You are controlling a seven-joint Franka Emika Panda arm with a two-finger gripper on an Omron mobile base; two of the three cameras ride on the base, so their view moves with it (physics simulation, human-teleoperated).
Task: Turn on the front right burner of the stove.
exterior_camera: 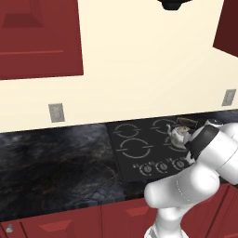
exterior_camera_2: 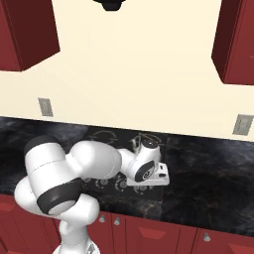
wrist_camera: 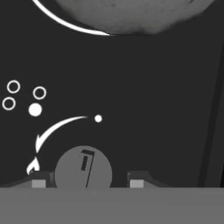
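The stove [exterior_camera: 122, 160] is a black glass cooktop set into the dark counter, also seen as the stove [exterior_camera_2: 94, 136] from the right. In the hand view a round grey knob [wrist_camera: 83, 168] with a dark pointer line sits between my two fingertips. My gripper [wrist_camera: 87, 181] is open, with the left fingertip close beside the knob and the right one a gap away. White markings beside the knob show a curved arrow, a flame and a filled dot [wrist_camera: 35, 109] among three hollow rings. A white burner arc [wrist_camera: 65, 24] around a grey centre curves across the top.
A silver kettle [exterior_camera: 179, 135] stands on the right half of the cooktop, just beyond my white hand [exterior_camera_2: 148, 174]. More knobs [exterior_camera: 155, 168] line the stove's front edge. Red cabinets hang above and run below the counter. Dark counter [exterior_camera: 56, 162] stretches to the left.
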